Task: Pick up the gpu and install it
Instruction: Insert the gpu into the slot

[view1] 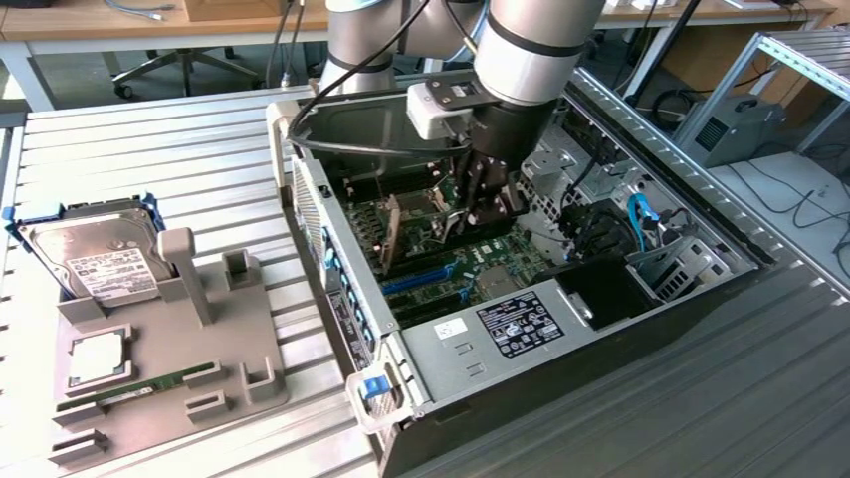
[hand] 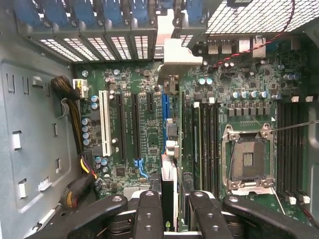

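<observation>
My gripper (view1: 485, 204) reaches down into the open computer case (view1: 439, 344), over the motherboard (view1: 459, 249). In the wrist view the gripper (hand: 175, 201) is shut on the gpu (hand: 169, 184), a thin black card seen edge-on between the two black fingers (hand: 149, 211). The card runs away from the fingers to its silver bracket (hand: 182, 52) by the case's rear slot openings. It hangs above the board, right beside the blue expansion slot (hand: 164, 107). Whether its edge touches the slot I cannot tell.
Black expansion slots (hand: 134, 124) and a white one (hand: 103, 122) lie beside the blue slot. The CPU socket (hand: 249, 159) and memory slots (hand: 207, 144) are on the other side. A cable bundle (hand: 75, 114) hugs the case wall. Outside the case, a hard drive (view1: 94, 264) stands on a grey fixture (view1: 199, 363).
</observation>
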Motion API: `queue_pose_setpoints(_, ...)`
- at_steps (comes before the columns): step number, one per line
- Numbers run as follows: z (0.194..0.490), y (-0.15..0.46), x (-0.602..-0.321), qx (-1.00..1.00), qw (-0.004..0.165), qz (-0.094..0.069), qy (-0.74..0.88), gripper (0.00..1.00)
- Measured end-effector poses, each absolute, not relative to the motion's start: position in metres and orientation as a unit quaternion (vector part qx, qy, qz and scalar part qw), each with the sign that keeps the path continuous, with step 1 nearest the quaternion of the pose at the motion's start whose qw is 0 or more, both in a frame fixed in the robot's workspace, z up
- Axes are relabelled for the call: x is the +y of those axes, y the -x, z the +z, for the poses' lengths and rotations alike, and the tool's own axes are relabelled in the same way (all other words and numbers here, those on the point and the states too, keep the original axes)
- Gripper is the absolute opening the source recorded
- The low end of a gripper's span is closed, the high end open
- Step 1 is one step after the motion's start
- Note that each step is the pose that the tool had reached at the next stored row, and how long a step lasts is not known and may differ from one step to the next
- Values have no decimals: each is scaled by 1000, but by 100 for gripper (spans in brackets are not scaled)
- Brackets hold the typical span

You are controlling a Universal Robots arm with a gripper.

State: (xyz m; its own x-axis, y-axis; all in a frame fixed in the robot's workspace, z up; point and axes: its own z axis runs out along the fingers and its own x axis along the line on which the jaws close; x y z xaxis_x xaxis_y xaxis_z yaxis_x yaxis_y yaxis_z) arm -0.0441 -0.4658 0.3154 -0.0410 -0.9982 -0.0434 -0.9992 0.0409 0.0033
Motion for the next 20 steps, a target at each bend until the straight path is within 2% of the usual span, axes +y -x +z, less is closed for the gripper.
queue_pose_setpoints(2, 311, 51, -468, 721, 15, 16, 692, 26)
queue_pose_setpoints(4, 310, 53, -468, 721, 21, 24, 692, 26)
queue_pose_setpoints(6, 307, 60, -468, 718, 11, 12, 695, 26)
queue_pose_setpoints(8, 282, 75, -466, 719, 8, 10, 695, 26)
queue_pose_setpoints(12, 264, 82, -464, 719, 8, 10, 695, 26)
queue_pose_setpoints(20, 257, 82, -464, 719, 8, 10, 695, 26)
